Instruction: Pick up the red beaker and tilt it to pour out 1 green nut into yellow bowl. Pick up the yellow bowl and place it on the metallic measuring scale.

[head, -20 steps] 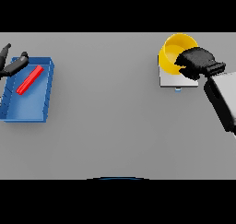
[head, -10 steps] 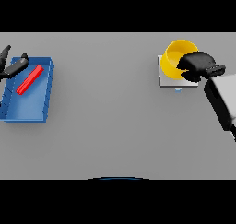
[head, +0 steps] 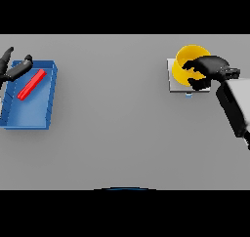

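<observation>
While its fingers curl over the near rim, the robot's right hand (head: 209,69) is letting go of the yellow bowl (head: 188,60) at the far right of the grey table (head: 117,128), thumb and fingers opened apart around the bowl's edge and partly hiding its right side. The white and grey right arm (head: 235,104) runs from the hand down toward the right edge of the view. The bowl sits on the metallic measuring scale (head: 175,80), a pale square plate whose left and front edges show beneath it; whether the bowl's base rests fully on the plate cannot be told from this angle. A small bluish mark shows at the middle of the scale's front edge. What lies inside the bowl cannot be made out.

Across the table, well apart from the bowl and scale, a blue tray (head: 29,116) lies near the left edge. Inside it, toward the far end, the red beaker (head: 31,84) lies on its side, slanting from lower left to upper right. The left hand (head: 13,68) shows at the tray's far left corner, over its rim, fingers spread and relaxed, holding nothing. Its fingertips point toward the beaker's upper end but stand clear of it.

Between the tray on the left and the scale on the right stretches bare grey tabletop.
</observation>
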